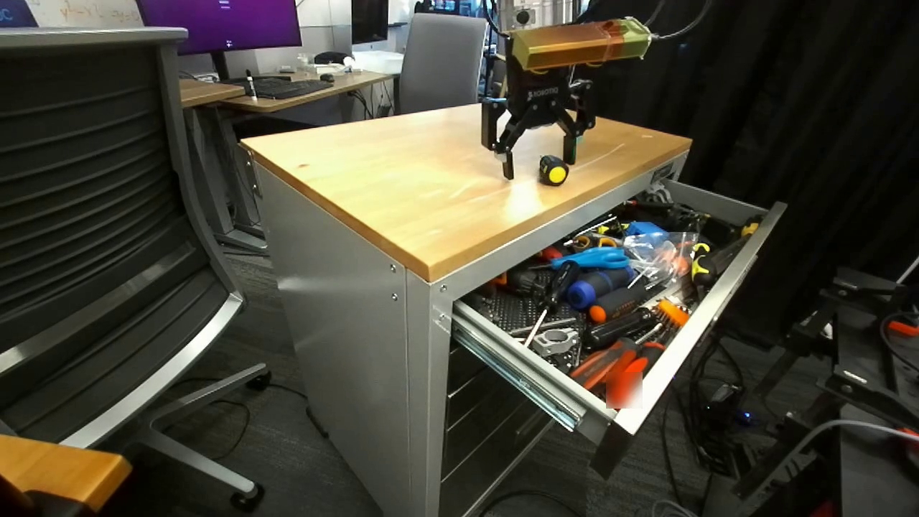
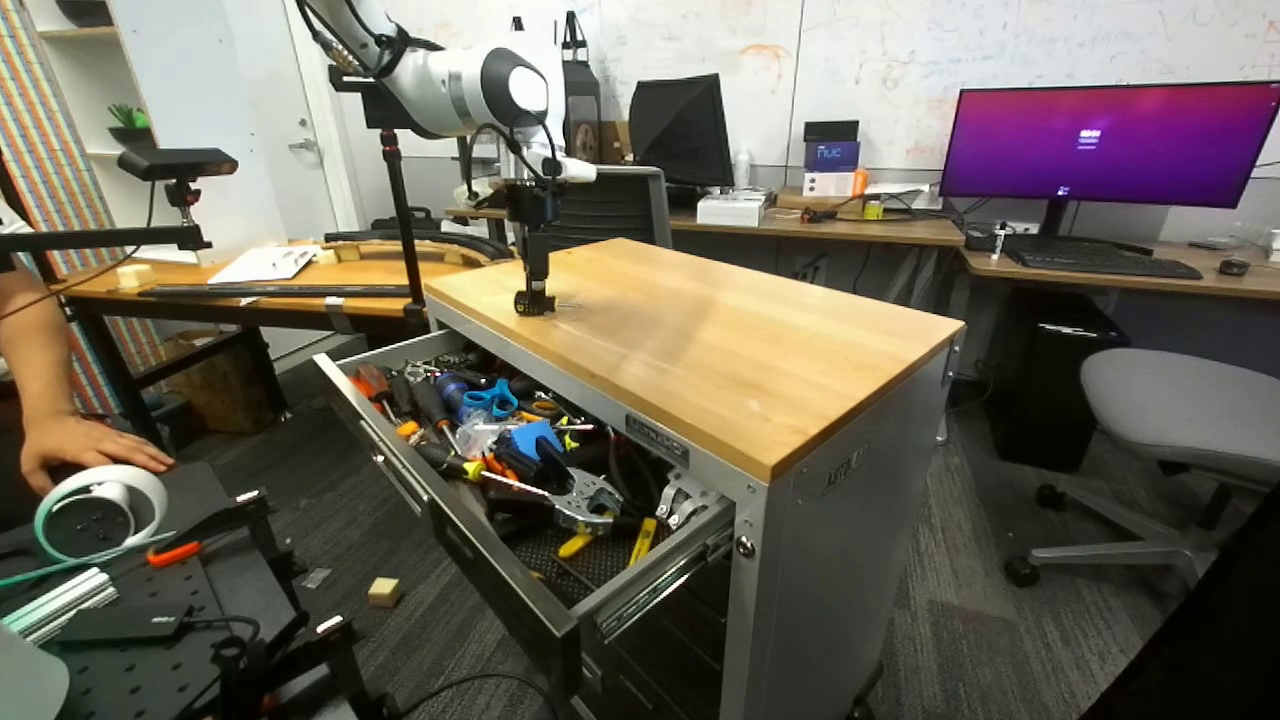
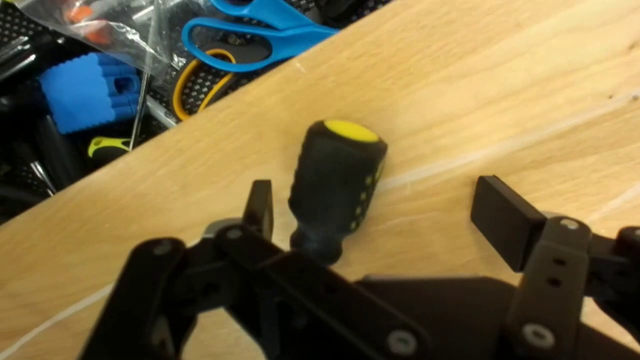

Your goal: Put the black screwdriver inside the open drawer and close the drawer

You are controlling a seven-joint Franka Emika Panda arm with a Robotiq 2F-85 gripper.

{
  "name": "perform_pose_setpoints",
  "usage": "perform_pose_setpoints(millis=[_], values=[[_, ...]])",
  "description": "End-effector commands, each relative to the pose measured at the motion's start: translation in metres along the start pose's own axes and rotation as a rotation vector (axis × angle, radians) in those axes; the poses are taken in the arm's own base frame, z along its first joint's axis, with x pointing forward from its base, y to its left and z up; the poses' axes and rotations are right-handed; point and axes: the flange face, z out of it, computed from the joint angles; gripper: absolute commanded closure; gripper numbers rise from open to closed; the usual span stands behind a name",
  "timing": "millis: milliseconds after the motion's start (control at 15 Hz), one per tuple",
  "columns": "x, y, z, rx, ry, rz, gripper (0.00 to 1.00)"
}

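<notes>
The black screwdriver [image 1: 553, 172] lies on the wooden cabinet top, its yellow butt toward the drawer side. In the wrist view the screwdriver [image 3: 332, 185] lies between the finger pads, much closer to the left one; its lower end is partly hidden by the finger. My gripper [image 1: 538, 162] is open and points down around the screwdriver, with nothing held. The gripper also shows in the wrist view [image 3: 382, 214] and in an exterior view [image 2: 537, 297]. The open drawer [image 1: 707, 316] is pulled out and full of tools; it also shows in an exterior view [image 2: 445, 490].
The wooden top [image 2: 740, 350] ends just above the drawer. Blue scissors [image 3: 280, 37] and a clear plastic bag [image 1: 660, 255] lie among the tools. A chair [image 1: 93, 179] stands beside the cabinet. A person's hand [image 2: 95, 445] rests on a black cart [image 2: 190, 610].
</notes>
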Motion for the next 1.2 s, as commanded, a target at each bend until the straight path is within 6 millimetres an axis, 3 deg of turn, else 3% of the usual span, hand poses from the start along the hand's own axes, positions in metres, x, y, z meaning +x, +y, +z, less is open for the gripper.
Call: perform_pose_setpoints(millis=[0,133,600,867,1133], values=[[-0.014,0.006,0.010,-0.007,-0.054,0.024,0.25],[-0.016,0.004,0.010,0.001,-0.055,0.019,0.32],[-0.011,0.010,-0.003,-0.047,-0.039,0.046,0.84],[-0.015,0.029,-0.004,-0.111,-0.071,0.075,0.86],[-0.032,0.060,0.015,-0.166,-0.155,0.143,0.86]])
